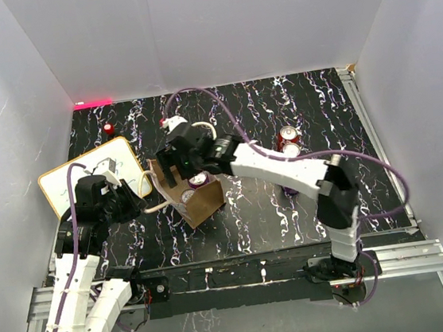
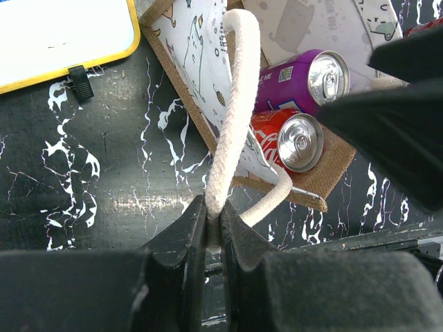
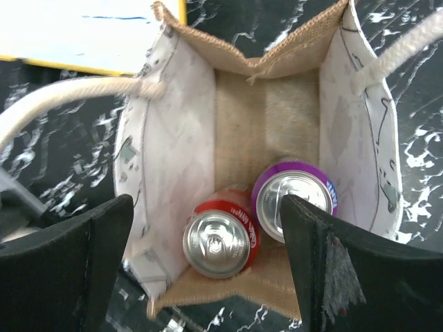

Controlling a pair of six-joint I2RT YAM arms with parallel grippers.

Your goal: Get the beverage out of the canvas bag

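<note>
The tan canvas bag (image 1: 202,203) stands open on the black marbled table. Inside it stand a red can (image 3: 220,242) and a purple can (image 3: 294,202), also seen in the left wrist view as the red can (image 2: 294,140) and purple can (image 2: 309,77). My left gripper (image 2: 213,228) is shut on one cream rope handle (image 2: 230,111) and pulls it to the left of the bag (image 2: 190,104). My right gripper (image 3: 208,256) is open just above the bag's mouth (image 3: 266,62), its fingers either side of the cans. In the top view it (image 1: 180,164) hovers over the bag.
A yellow-rimmed whiteboard (image 1: 87,177) lies left of the bag, under my left arm. Two red cans (image 1: 288,141) stand right of the bag. A small red object (image 1: 108,128) sits at the back left. White walls enclose the table.
</note>
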